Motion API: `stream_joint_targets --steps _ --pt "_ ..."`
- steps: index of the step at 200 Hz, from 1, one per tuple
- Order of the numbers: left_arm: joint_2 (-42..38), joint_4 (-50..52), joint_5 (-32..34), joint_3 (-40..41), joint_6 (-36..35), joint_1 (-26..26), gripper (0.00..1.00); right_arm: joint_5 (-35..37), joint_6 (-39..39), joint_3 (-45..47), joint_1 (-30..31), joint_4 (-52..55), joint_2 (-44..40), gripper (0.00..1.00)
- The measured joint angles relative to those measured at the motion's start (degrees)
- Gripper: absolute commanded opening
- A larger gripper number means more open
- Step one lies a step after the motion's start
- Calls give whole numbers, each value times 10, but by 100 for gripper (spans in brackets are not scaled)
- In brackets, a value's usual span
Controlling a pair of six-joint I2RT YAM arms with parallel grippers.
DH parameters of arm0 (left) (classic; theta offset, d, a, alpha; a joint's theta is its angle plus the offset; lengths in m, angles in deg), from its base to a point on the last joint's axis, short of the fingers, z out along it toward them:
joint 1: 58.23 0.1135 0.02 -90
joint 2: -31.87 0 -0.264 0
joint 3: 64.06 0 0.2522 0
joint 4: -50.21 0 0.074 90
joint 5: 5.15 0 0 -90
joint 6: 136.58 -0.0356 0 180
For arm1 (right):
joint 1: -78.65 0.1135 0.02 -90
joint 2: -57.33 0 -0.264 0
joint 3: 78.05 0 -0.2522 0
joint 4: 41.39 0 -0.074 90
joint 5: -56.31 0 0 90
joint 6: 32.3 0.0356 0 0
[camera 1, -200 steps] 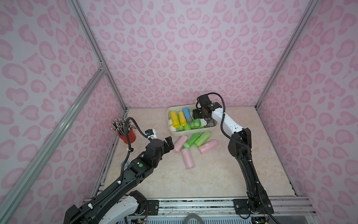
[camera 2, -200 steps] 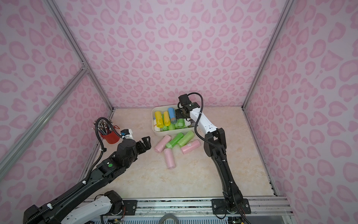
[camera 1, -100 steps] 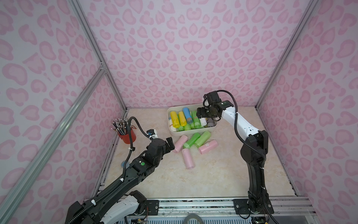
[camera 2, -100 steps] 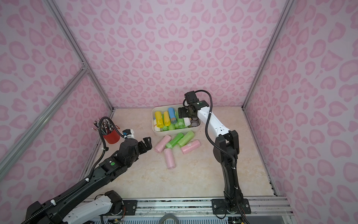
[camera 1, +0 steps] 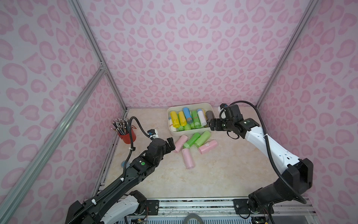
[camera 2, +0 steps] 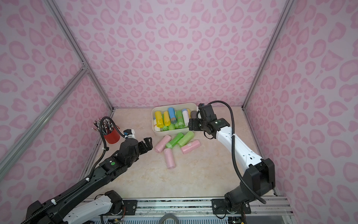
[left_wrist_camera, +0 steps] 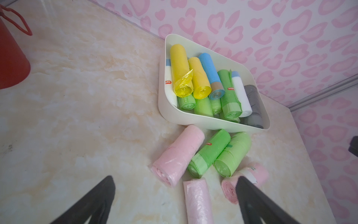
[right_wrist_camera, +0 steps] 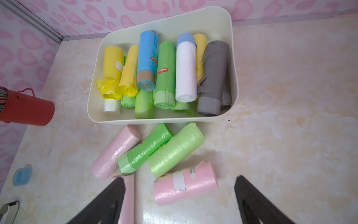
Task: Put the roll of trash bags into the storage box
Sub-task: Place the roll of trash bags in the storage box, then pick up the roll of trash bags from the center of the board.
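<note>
L gripper (camera 1: 170,144) is wide open and empty, just left of the leftmost pink roll (camera 1: 180,143) on the tabletop (camera 1: 222,174). R gripper (camera 1: 211,124) is also spread, nothing in it, hovering by the near-right corner of the storage box (right_wrist_camera: 160,120). Box sits far-middle, already packed w/ rolls. Other loose rolls (camera 1: 207,146) lie just near of it.

Looks like L arm's pick. Tips:
- Straddle the pink roll across its width, mid-length.
- It lies against a green roll (camera 1: 190,140) on its right. Slip that finger in carefully; expect a nudge.
- Film is soft, so squeeze firm.
- Lift clear of the box wall and release low on the pile, or it may roll off.
- Keep R arm clear.
</note>
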Motion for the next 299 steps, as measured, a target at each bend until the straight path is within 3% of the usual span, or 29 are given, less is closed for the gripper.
stream_joint_targets --steps 59,105,180,299 --pt "89 0 -30 -32 -1 -56 100 -64 70 196 1 -26 -205 90" --pt "132 -17 -54 -30 3 -93 96 -76 102 285 0 -21 -286 90" --pt "183 -50 -107 -3 39 -111 89 -75 116 316 0 -11 -303 90" --pt "282 -90 -123 -8 47 -122 81 -66 121 323 0 -9 -297 90"
